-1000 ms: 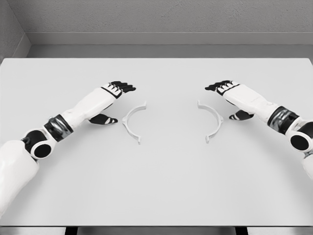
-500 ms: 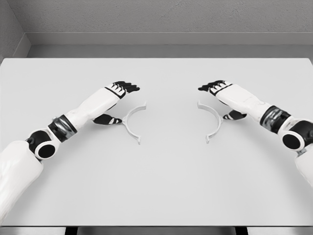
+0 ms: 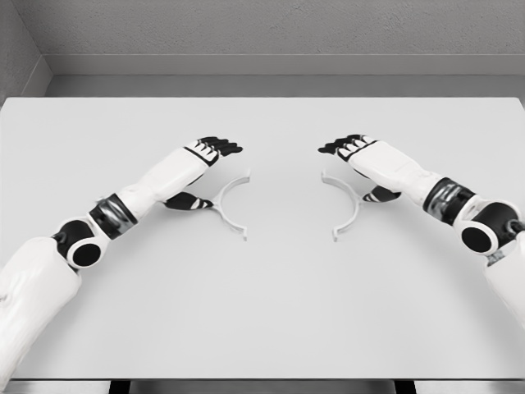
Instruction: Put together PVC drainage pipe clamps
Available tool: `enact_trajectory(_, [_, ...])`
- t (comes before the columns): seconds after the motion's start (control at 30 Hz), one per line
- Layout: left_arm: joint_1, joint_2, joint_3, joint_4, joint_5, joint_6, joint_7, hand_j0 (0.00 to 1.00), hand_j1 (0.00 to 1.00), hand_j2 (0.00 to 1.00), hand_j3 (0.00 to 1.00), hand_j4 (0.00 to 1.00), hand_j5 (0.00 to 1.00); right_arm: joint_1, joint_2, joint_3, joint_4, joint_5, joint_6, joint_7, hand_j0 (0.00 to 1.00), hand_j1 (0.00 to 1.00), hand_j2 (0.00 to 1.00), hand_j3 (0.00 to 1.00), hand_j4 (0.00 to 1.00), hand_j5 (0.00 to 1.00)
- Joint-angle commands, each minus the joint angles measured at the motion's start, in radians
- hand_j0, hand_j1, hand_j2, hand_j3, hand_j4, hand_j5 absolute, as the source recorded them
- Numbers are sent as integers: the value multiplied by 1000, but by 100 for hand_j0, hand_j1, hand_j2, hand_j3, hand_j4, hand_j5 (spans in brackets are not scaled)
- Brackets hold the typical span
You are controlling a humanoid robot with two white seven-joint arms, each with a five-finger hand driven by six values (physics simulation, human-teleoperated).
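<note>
The clamp halves, left half (image 3: 229,205) and right half (image 3: 344,203), lay apart on your white bench (image 3: 262,312), thin pale arcs facing each other, not yet joined. Your left hand (image 3: 201,168) and right hand (image 3: 361,164) each cupped a half's outer curve, thumb touching, neither visibly gripping.

Two white plastic clamp halves (image 3: 230,205) (image 3: 344,204) lie on a smooth matt table (image 3: 262,312).

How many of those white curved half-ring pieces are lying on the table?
2. The left clamp half lies on the table beside the left hand; the right clamp half lies beside the right hand. Nothing seems hidden.
</note>
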Motion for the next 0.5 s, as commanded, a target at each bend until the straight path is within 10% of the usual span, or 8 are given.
enact_trajectory(0.0, [0, -7, 1, -1, 7, 0, 0, 100, 100, 100, 100, 100, 100, 0, -1, 9, -15, -5, 11, 0, 100, 100, 100, 100, 100, 100])
enact_trajectory(0.47, [-6, 30, 24, 1, 18, 0, 0, 100, 100, 100, 100, 100, 100, 5, -11, -31, -16, -17, 10, -2, 100, 100, 100, 100, 100, 100])
